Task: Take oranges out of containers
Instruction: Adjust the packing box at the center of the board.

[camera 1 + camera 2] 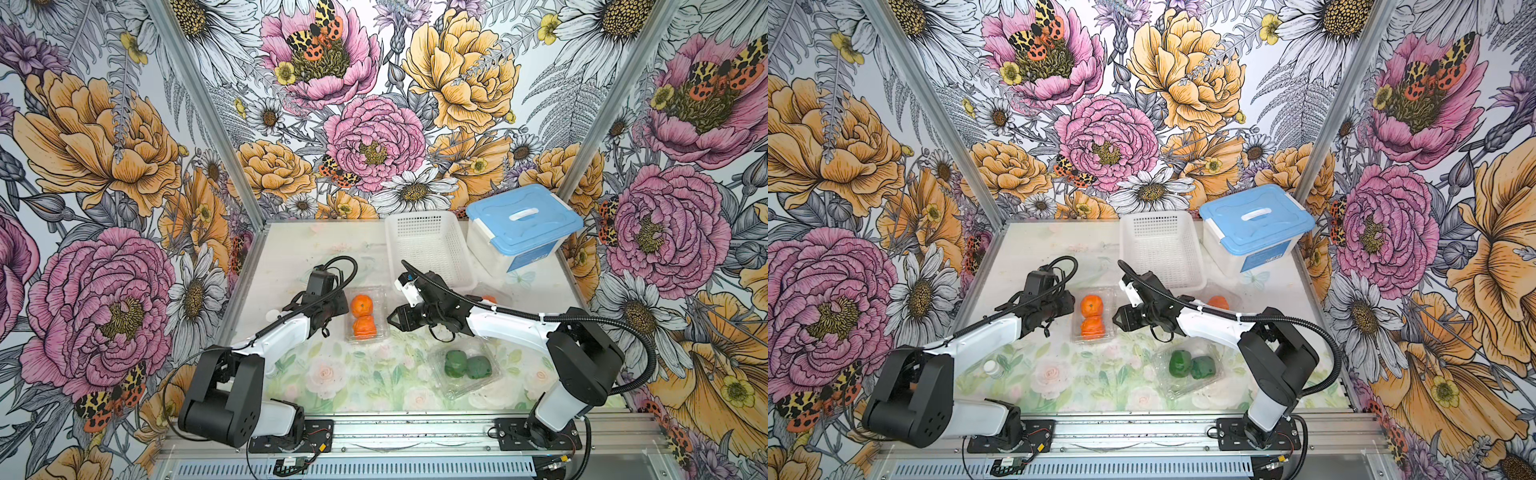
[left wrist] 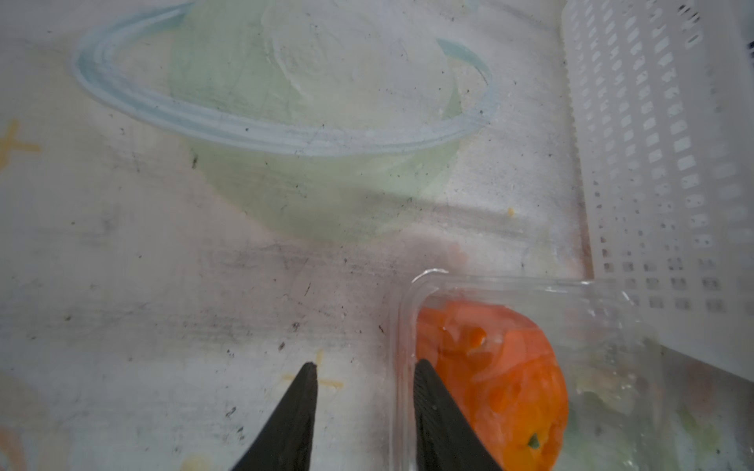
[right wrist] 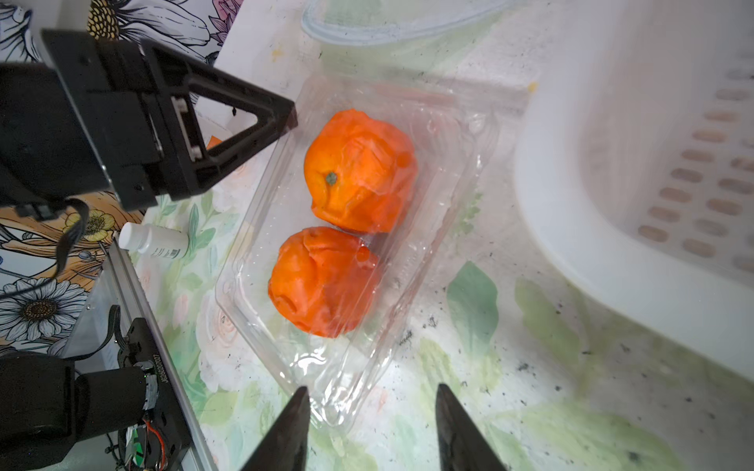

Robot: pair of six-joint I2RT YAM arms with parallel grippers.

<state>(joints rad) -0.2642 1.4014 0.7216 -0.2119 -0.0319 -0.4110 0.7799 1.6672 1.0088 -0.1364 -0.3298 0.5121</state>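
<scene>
Two bright oranges (image 1: 361, 305) (image 1: 365, 326) lie in a clear clamshell container (image 3: 461, 134) at mid-table, and its lid looks shut over them. My left gripper (image 2: 366, 365) is open at the box's left edge. The rim runs between its fingers, and one finger is over the far orange. My right gripper (image 3: 372, 389) is open at the box's right side, with a corner of the plastic between its fingers. Two dark green oranges (image 1: 456, 362) (image 1: 478, 366) sit in a second container (image 1: 457, 390) nearer the front. Behind the right arm, a third container (image 1: 1233, 293) shows one orange (image 1: 1218, 302), partly hidden.
A white perforated basket (image 1: 428, 245) stands just behind the middle box, close to both grippers. A white tub with a blue lid (image 1: 523, 224) is at the back right. A small white bottle (image 1: 992, 369) lies near the left arm.
</scene>
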